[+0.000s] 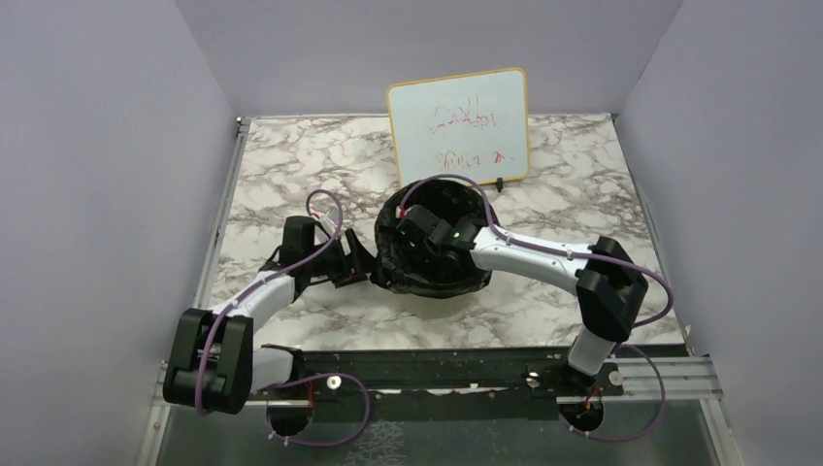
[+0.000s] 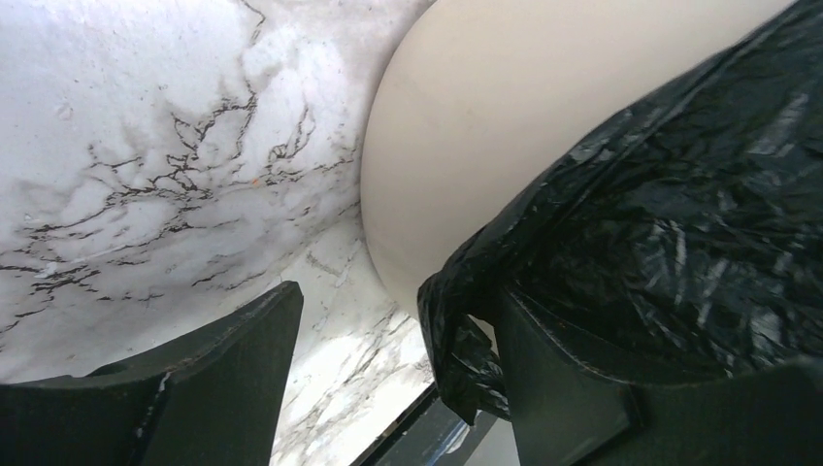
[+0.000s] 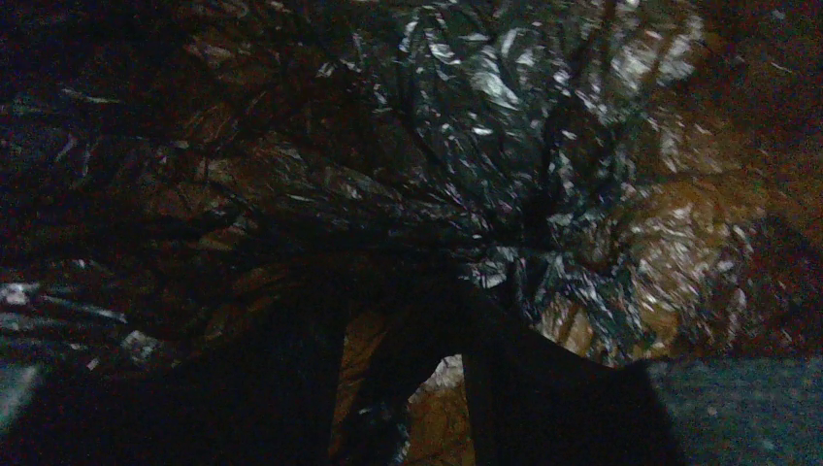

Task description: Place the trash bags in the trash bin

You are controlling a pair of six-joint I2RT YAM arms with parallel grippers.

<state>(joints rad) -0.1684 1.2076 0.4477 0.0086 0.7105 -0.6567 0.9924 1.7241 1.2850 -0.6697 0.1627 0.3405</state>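
The trash bag, glossy black and wrinkled, is draped over the trash bin in the middle of the table. In the left wrist view its hem hangs over the cream side of the trash bin. My left gripper is low against the bin's left side and open. A loose corner of the hem hangs just inside its right finger. My right gripper reaches down into the bag-lined bin. It is dark there, with crinkled bag all around. Its fingers stand apart with a fold of bag between them.
A whiteboard with red scribbles stands upright right behind the bin. The marble table has walls on the left, back and right. The arm bases sit on a black rail at the near edge.
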